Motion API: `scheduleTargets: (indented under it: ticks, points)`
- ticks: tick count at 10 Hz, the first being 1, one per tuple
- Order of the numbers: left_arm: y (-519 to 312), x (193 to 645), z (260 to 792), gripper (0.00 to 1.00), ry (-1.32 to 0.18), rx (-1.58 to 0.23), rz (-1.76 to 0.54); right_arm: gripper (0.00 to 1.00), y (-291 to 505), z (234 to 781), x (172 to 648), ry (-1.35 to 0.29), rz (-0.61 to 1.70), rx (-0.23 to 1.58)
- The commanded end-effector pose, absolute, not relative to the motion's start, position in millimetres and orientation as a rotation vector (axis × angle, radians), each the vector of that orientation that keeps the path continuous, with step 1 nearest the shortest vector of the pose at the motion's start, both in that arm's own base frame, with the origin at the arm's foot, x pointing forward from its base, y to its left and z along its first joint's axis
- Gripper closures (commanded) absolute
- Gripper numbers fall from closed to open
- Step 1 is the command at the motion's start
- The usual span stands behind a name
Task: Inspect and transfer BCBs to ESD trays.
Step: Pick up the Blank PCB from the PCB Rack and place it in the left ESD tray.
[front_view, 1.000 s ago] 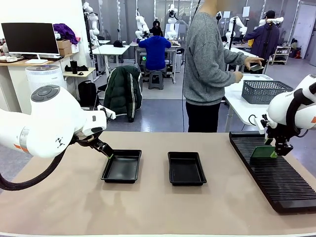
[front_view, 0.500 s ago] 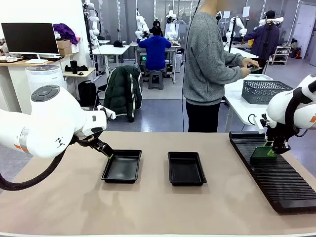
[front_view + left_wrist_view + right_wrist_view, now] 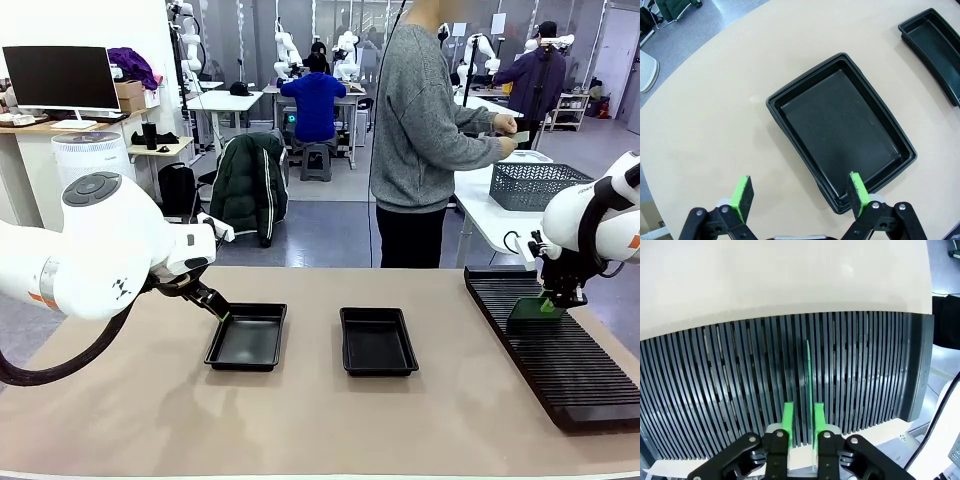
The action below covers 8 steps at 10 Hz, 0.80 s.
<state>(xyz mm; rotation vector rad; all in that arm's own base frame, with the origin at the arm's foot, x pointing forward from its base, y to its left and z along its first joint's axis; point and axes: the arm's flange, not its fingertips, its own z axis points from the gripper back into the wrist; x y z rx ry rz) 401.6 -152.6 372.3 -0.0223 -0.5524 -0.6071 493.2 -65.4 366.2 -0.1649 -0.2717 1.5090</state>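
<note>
Pincers: right pincer narrowly straddles green board upright in rack, grip uncertain; left pincer gapes far left of rack.

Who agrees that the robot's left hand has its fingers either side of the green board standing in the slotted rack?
Wrong hand: the right hand has its fingers either side of the green board standing in the slotted rack; the right wrist view shows it.
</note>
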Motion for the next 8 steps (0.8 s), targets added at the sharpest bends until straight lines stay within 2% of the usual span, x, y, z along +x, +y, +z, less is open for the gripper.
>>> scheduleTargets:
  ticks: [1, 2, 3, 4, 8]
  points:
    - [-151.7, 401.8, 372.1, 0.00, -0.552, -0.023, -0.605, 0.85, -73.5, 356.6, 491.9, -0.311, 1.526, -0.162]
    - [-151.7, 401.8, 372.1, 0.00, -0.552, -0.023, -0.605, 0.98, -73.4, 356.2, 492.2, -0.310, 1.526, -0.158]
    - [-151.7, 401.8, 372.1, 0.00, -0.552, -0.023, -0.605, 0.96, -73.3, 355.6, 492.6, -0.306, 1.526, -0.156]
    - [-151.7, 401.8, 372.1, 0.00, -0.552, -0.023, -0.605, 1.00, -72.9, 355.7, 492.7, -0.304, 1.525, -0.156]
    - [-151.7, 401.8, 372.1, 0.00, -0.552, -0.023, -0.605, 1.00, -73.2, 355.5, 494.4, -0.305, 1.517, -0.153]
